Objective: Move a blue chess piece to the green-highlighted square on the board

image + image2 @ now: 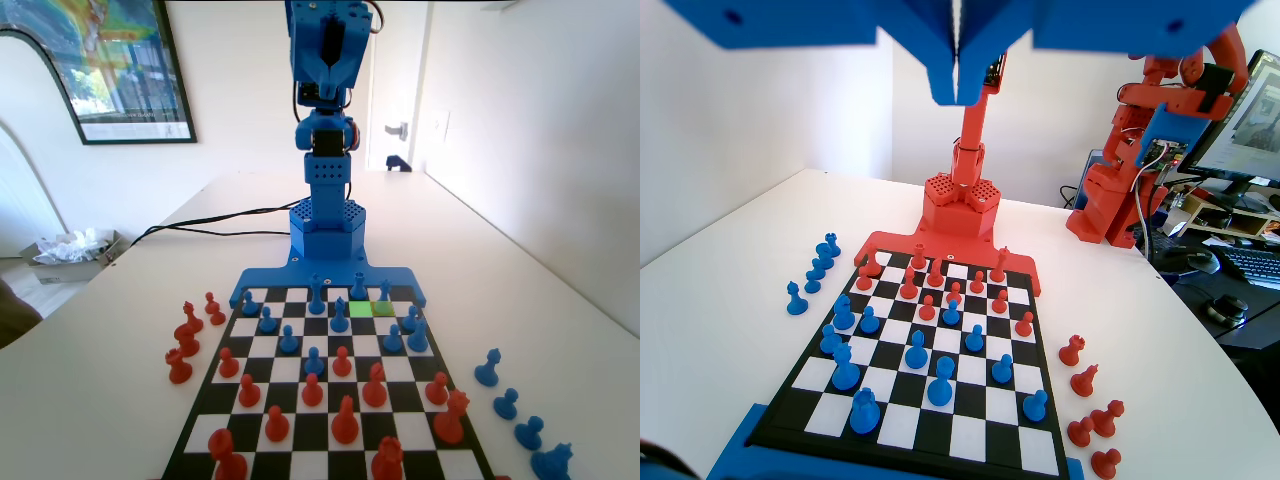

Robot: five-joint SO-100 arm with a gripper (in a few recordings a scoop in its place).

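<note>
1. Gripper (957,85) up high in the wrist view; the two jaws are pressed together with only a thin seam between them, nothing held.
2. Everything lies well below the fingers: the board (970,440) spreads out underneath, its near rows almost straight down.
3. Fixed view: the green-highlighted square (360,309) sits in the second row from the arm's base, touching the duller yellow-green square (383,308) on its right.
4. Likely candidate, the blue chess piece (383,291), stands upright just behind the yellow-green square, so diagonal to the target.
5. Judgement: the move is mostly a straight descent, then a short diagonal step.
6. Coloured squares show in the fixed view; the jaw seam is legible in the wrist view.
</note>
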